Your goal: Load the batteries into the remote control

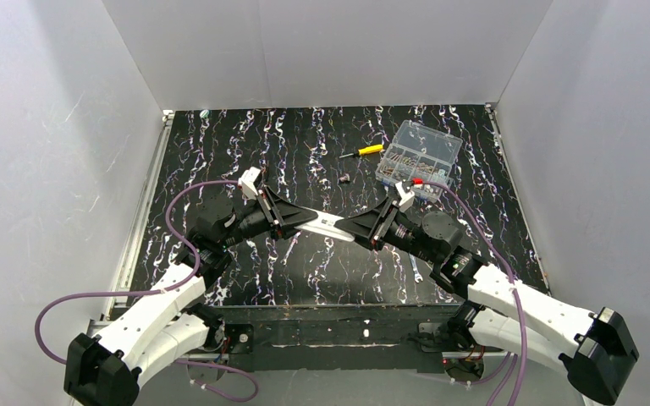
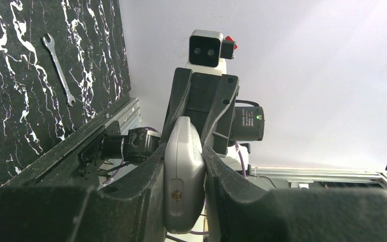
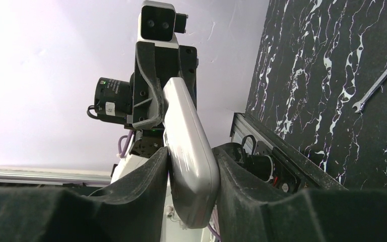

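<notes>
In the top view, left of the frame's centre, the left claw [image 1: 292,222] is pressed tight onto one end of the remote control [image 1: 326,224]. Its wrist view shows both fingers flat against the handset's sides.

The remote hangs in the air over the middle of the desk [image 1: 220,161], not resting on it. Its long axis runs across the frame from left to right, dipping a little toward the right. It bridges the two claws, which point straight at each other along that axis.

Right of centre, the right claw [image 1: 364,227] takes the other end. In its wrist view the fingers sit against both flanks of the remote, so it appears to be pinching it too, though more loosely than the left.

Neither arm is nearer the remote, since each has one end. The batteries do not show in any view, so I cannot tell which way they lie from either claw.

In the upper right of the frame are a yellow screwdriver [image 1: 364,151], a small dark piece [image 1: 344,178] and a clear parts box [image 1: 417,156], all closer to the right arm. A wrench [image 1: 417,271] lies on the desk below that arm. My guess is that the right claw would do any fetching while the left keeps the handset steady.
</notes>
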